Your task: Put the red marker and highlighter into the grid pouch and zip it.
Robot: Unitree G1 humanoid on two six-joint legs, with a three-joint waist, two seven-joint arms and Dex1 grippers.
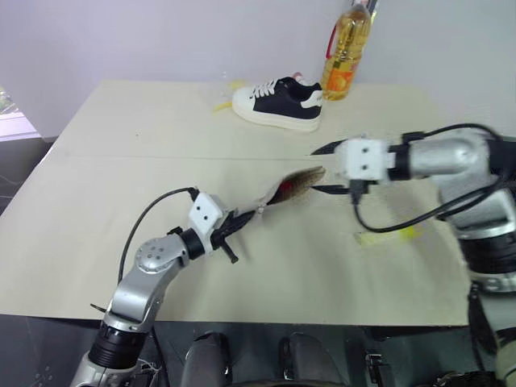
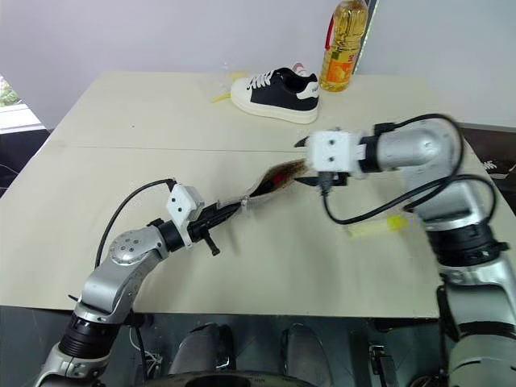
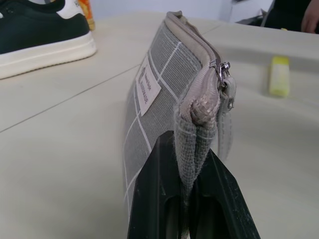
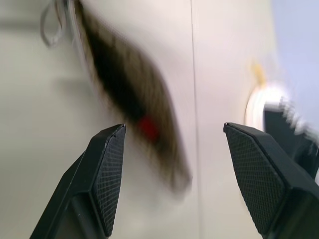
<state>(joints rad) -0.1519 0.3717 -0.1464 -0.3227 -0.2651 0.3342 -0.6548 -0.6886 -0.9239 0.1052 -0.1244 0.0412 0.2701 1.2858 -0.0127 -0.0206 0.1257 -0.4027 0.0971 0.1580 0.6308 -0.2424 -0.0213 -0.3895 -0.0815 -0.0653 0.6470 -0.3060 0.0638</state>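
1. Left eye view: the left end effector [image 1: 234, 224] pinches one end of the grid pouch [image 1: 292, 187], holding it off the bench [image 1: 121, 145]. The pouch's long axis runs from that grip up toward the right end effector [image 1: 325, 169], whose fingers stand spread just beside the pouch's open far end. A bit of red, most likely the red marker [image 1: 286, 189], shows inside the mouth. The highlighter [image 1: 389, 235] lies flat on the bench below the right forearm, well apart from the pouch.

2. Right eye view: the same layout. The highlighter [image 2: 376, 228] lies nearer the right arm than the left, its long axis roughly across the bench. I judge the right arm must fetch it, moving down and away from the pouch mouth.

3. Left wrist view: the black fingers [image 3: 158, 199] are pressed together on the pouch's fabric end beside the zipper pull [image 3: 225, 82]. The highlighter [image 3: 279, 75] rests on the bench beyond the pouch.

4. Right wrist view: the fingers [image 4: 110, 172] stand wide apart and hold nothing. The blurred pouch [image 4: 129, 99] with its red spot [image 4: 147, 128] lies ahead between them.
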